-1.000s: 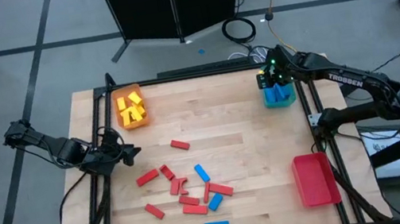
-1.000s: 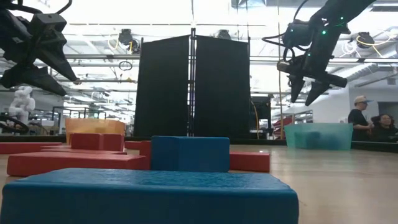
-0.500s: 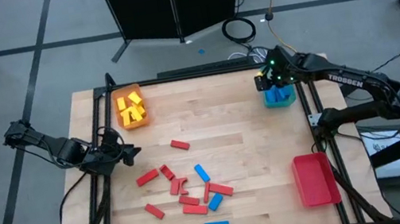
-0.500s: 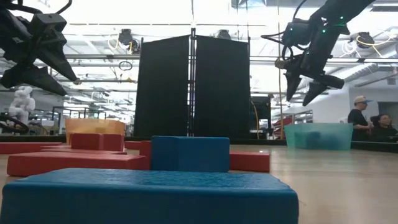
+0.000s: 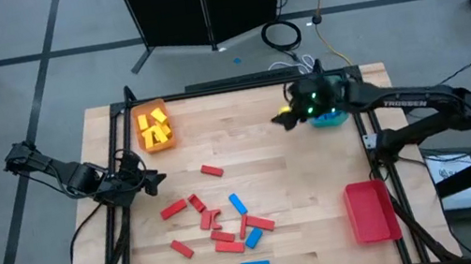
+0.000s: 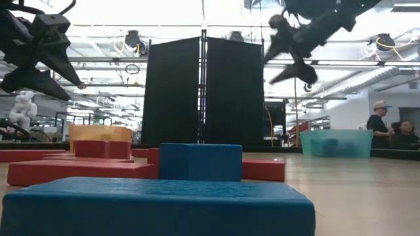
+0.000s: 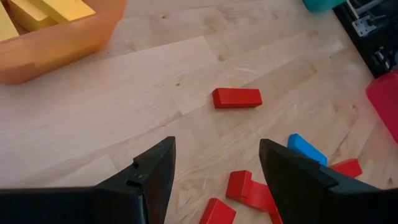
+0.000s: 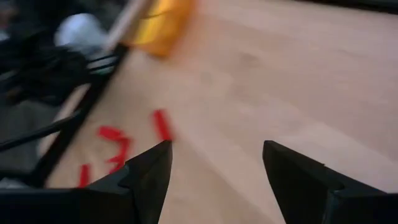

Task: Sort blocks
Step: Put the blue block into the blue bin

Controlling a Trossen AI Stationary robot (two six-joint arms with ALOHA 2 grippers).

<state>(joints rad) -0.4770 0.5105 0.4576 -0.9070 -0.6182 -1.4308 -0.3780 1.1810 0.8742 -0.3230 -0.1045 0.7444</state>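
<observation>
Red and blue blocks (image 5: 222, 224) lie flat and scattered on the middle of the wooden table. One red block (image 5: 212, 170) lies apart, nearer the far side. Yellow blocks (image 5: 154, 124) lie in the orange tray (image 5: 158, 145) at the far left. My left gripper (image 5: 159, 176) hangs open above the table's left edge, and the lone red block (image 7: 237, 98) shows beyond its fingers. My right gripper (image 5: 279, 119) is open and empty, raised over the far right of the table just left of the teal tray (image 5: 336, 119).
A red tray (image 5: 369, 211) stands at the near right corner. The right arm covers most of the teal tray. Bare wood lies between the block pile and the two right-hand trays. In the low view a blue block (image 6: 157, 206) fills the foreground.
My right gripper has swung from above the teal tray toward the table's left, out over the bare wood, rising a little. It has tipped up from pointing steeply down to a shallower slant. The blocks have not moved.
</observation>
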